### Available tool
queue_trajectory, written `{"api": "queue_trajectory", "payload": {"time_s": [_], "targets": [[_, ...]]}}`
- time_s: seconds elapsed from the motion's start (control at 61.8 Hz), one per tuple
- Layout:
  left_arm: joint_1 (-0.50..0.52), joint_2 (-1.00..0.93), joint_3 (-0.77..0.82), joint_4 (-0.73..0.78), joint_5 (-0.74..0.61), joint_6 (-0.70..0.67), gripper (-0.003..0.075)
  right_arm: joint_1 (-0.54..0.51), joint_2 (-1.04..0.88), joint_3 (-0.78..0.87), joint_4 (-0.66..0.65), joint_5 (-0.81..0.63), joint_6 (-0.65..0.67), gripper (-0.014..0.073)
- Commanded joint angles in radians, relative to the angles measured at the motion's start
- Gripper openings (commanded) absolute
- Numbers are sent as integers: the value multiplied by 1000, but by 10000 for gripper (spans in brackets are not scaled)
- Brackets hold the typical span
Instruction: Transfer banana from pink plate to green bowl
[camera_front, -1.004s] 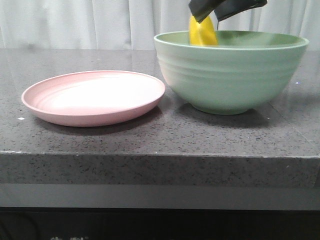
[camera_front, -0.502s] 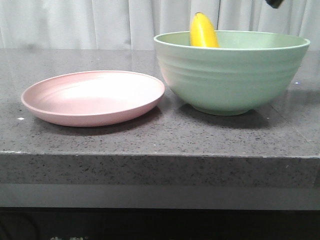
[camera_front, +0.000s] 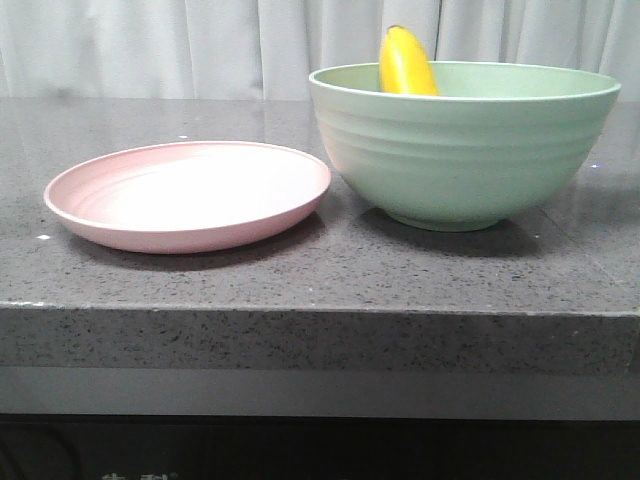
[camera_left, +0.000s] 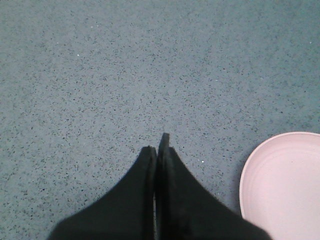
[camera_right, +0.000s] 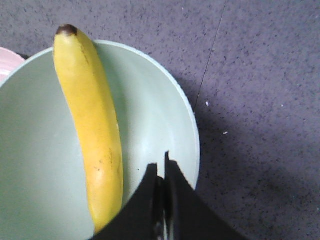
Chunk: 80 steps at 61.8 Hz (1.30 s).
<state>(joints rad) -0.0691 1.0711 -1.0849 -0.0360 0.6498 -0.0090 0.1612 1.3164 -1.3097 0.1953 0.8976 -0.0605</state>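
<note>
While arm gone, banana (camera_front: 405, 62) unmoved in green bowl (camera_front: 464, 150).

Yellow banana (camera_front: 405, 64) leaning inside green bowl (camera_front: 465, 150), tip above rim, empty pink plate (camera_front: 188, 195) beside

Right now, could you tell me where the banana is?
The banana is inside the green bowl on the right of the front view, leaning on the wall with its tip above the rim; the pink plate beside it holds nothing.
</note>
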Motion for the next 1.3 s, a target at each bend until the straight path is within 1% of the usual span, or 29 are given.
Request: {"api": "queue_trajectory", "payload": {"time_s": [0.0,0.097,0.21,0.421,0.534,0.729,1.279], "targets": [[-3,-115,69,-27,-138,-10,-18,11,-156,109,-1,-215,-18,-65],[-8,-235,206,-45,-234,-10,-18,19,-300,295,-1,-397,-18,-65],[-10,-393,352,-45,-282,-10,-18,19,-460,502,-1,-561,-18,-65],[-10,-671,554,-45,-305,-10,-18,19,-754,813,-24,-783,-18,-68],[-10,-778,612,-45,-326,-10,-18,19,-888,923,-24,-828,-18,-68],[-10,-839,639,-45,-340,-10,-18,19,-1005,976,-24,-826,-18,-68],[-10,-839,639,-45,-337,-10,-18,19,-1006,976,-24,-827,-18,-68]]}}
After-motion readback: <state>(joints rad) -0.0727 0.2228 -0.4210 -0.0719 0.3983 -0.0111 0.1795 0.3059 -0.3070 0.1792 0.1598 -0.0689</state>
